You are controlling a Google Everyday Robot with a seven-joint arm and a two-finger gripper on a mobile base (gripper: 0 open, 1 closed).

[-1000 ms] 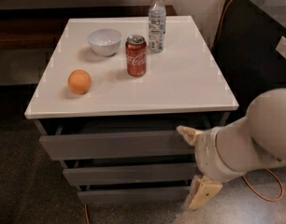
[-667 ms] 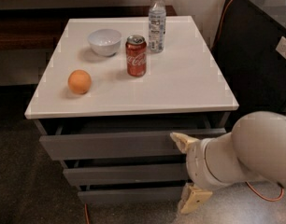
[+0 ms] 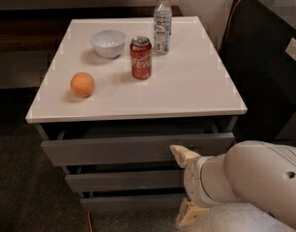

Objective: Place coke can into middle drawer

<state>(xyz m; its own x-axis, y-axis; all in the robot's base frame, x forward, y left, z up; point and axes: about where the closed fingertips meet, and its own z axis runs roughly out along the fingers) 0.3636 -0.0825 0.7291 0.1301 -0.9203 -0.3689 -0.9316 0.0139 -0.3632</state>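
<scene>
Empty, wide-open gripper [image 3: 183, 185] has edged left at lower right toward the middle drawer [image 3: 121, 181]; coke can [image 3: 140, 58] untouched

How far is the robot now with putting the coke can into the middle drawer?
Done: nothing yet. The coke can stands on the white top, apart from the arm. In hand: the gripper, open and empty, is low in front of the middle drawer. Left: open that drawer, fetch the can, place it inside.

floor: dark carpet [image 3: 17, 178] lying around the white-topped cabinet [image 3: 196, 81]
right side: black unit [image 3: 264, 71] standing close by, orange cable [image 3: 229, 24] hanging down it
gripper [image 3: 176, 186]: hanging low before the cabinet, fingers spread
</scene>
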